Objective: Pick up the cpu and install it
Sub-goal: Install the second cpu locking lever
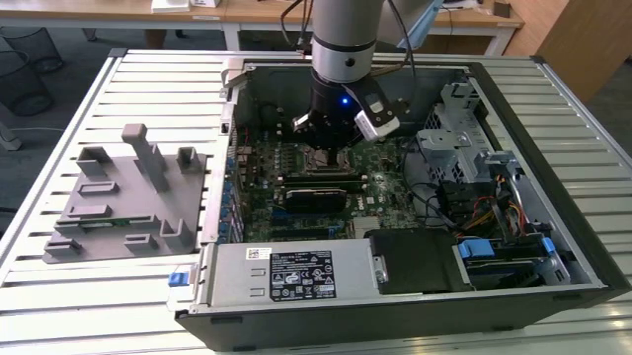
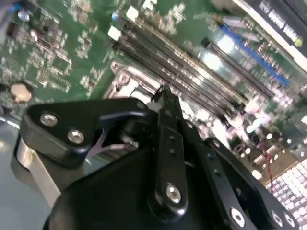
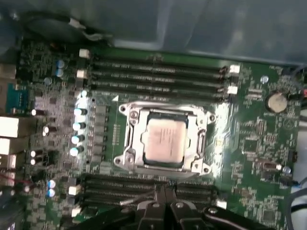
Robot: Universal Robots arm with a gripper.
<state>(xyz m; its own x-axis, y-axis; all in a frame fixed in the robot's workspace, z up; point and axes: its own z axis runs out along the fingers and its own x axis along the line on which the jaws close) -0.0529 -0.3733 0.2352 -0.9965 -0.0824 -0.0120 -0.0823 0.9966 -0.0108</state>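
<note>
**A:** So the setup is a slatted metal counter (image 1: 69, 310) in an office-looking room, with wooden desks along the back. An open computer case (image 1: 415, 296) lies on its side on it, and a grey plastic fixture block (image 1: 123, 200) sits beside the case, toward the exterior view's left.

**B:** Where's the arm?

**A:** Reaching straight down into the case. The gripper (image 1: 329, 153) hangs right over the middle of the green motherboard (image 1: 385, 200).

**B:** And the cpu?

**A:** The cpu (image 3: 164, 141) is lying flat inside the metal-framed socket (image 3: 165, 140), silver top facing up. In the first wrist view the fingers (image 3: 165, 194) point at the board just beside the socket frame, over the lower bank of black memory slots (image 3: 144, 189). The chip is near the tips but clearly apart from them, nothing touching it.

**B:** Fingers open or closed?

**A:** Pinched together, tips basically meeting, and nothing between them. In the second wrist view the black fingers (image 2: 168, 115) come to one narrow point above the board, with long memory slots (image 2: 192, 72) running past beyond the tip.

**B:** Anything else near the tips?

**A:** Another bank of memory slots (image 3: 158, 76) on the far side of the socket from the fingers, and a round coin battery (image 3: 277, 101) off toward the board's edge.
</note>
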